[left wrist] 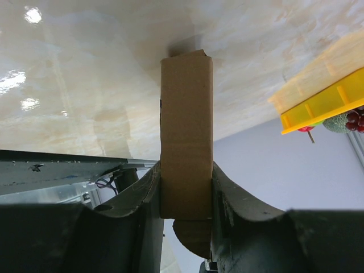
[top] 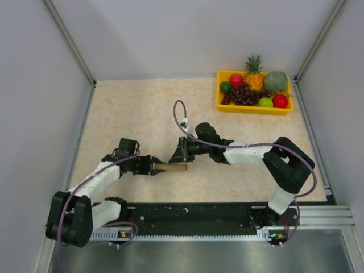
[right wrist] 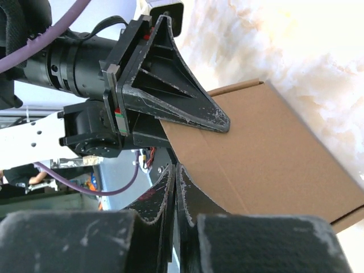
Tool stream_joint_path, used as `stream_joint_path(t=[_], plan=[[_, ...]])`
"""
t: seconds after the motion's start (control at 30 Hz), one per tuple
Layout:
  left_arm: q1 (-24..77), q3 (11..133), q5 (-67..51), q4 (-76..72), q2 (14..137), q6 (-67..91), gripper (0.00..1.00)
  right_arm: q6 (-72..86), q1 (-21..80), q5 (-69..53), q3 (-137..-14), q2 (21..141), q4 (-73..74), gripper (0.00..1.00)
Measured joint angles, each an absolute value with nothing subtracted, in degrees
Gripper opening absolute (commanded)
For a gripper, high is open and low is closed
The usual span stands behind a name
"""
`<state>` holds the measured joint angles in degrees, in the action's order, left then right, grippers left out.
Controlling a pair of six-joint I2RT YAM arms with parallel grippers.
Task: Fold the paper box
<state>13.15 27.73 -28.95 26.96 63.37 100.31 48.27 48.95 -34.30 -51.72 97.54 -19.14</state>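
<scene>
Your left fingers [top: 153, 166] are clamped on the paper box [top: 175, 167], which lies low over the table [top: 131, 114], just ahead of the arm bases and a little left of centre, between your two arms. You cannot tell from above whether the box rests on the table or hangs just over it.

From the left wrist you see the left fingers [left wrist: 149, 190] one on each side of the paper box [left wrist: 186, 131]. They press its two side faces, and the plain brown length stands out past the tips toward the marbled table [left wrist: 85, 85]. A rounded flap [left wrist: 193, 239] hangs below the grip.

Your right fingers [top: 183, 154] are closed together, just beside the far side of the box. From the right wrist, the right fingers [right wrist: 172, 187] lie tip to tip with only a hairline between them. Their tips reach the near edge of the paper box [right wrist: 273, 159], but you cannot tell whether any cardboard is caught there. In that view one black left finger [right wrist: 170, 96] lies against the box's broad face near its corner.

The yellow fruit tray [top: 250, 108] sits at the far right corner of the table, well apart from both arms, and it also shows in the left wrist view [left wrist: 324, 102]. A purple cable [top: 177, 114] loops up beyond the right wrist
</scene>
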Motion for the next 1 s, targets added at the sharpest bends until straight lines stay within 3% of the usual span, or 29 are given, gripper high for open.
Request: stream_joint_path(t=[0.63, 1.0], plan=[[13.1, 27.6, -29.2, 26.3, 63.8, 100.4, 0.09, 55.6, 47.1, -40.1, -48.3, 103.3, -34.5, 0.0], [13.1, 27.4, -28.9, 27.1, 64.0, 100.4, 0.09, 41.9, 52.3, -28.4, -43.8, 100.3, -39.0, 0.0]])
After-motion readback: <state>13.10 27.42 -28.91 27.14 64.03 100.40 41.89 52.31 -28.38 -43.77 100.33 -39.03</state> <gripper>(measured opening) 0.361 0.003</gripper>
